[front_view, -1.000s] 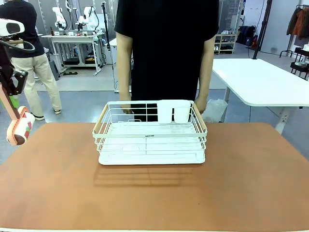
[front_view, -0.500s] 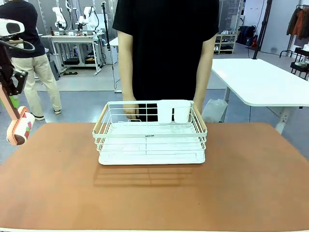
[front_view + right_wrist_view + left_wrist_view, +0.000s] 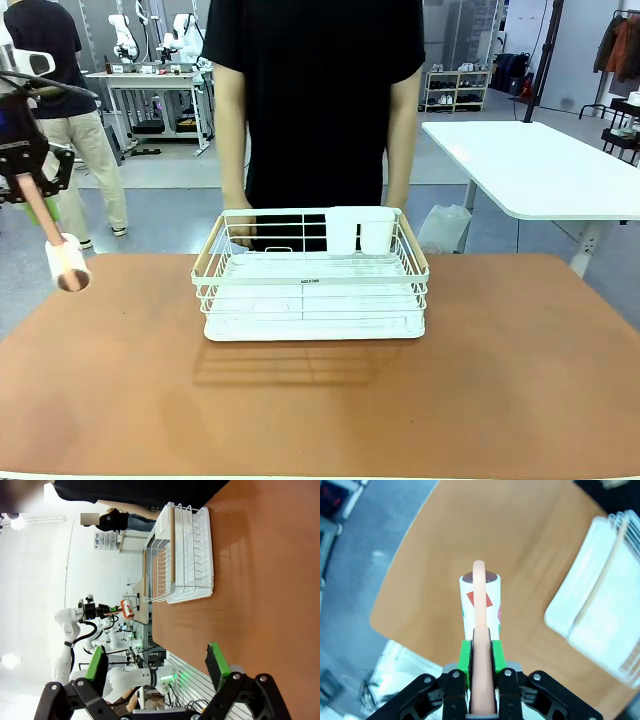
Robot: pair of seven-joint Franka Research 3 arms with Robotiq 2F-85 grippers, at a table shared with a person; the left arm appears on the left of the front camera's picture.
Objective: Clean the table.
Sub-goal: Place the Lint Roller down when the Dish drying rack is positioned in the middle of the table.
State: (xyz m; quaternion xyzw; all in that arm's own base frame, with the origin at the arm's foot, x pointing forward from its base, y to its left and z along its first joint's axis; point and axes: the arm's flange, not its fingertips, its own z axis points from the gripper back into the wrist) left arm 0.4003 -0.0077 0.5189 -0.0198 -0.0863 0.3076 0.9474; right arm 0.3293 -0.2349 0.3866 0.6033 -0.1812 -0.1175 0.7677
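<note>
Reddish-brown tabletop (image 3: 520, 380): spans the foreground of the front view, thin pale edge at the near side. White wire rack (image 3: 312, 288): stands near the middle of the tabletop toward the far edge, wooden side handles, two white cups (image 3: 358, 230) in its far right corner. Left end effector (image 3: 481, 652): at the robot's left, above the tabletop's left edge, green pads clamped tight on the peach-coloured handle of a lint roller (image 3: 480, 602); the roller's white cylinder with red and green marks hangs above the tabletop, apparently clear of the surface, though contact is hard to judge. Right end effector (image 3: 157, 670): jaws spread wide, nothing between them, held above the tabletop's near part. Person (image 3: 310, 100): black shirt, standing at the far side directly behind the rack, hands low near its back rim.
</note>
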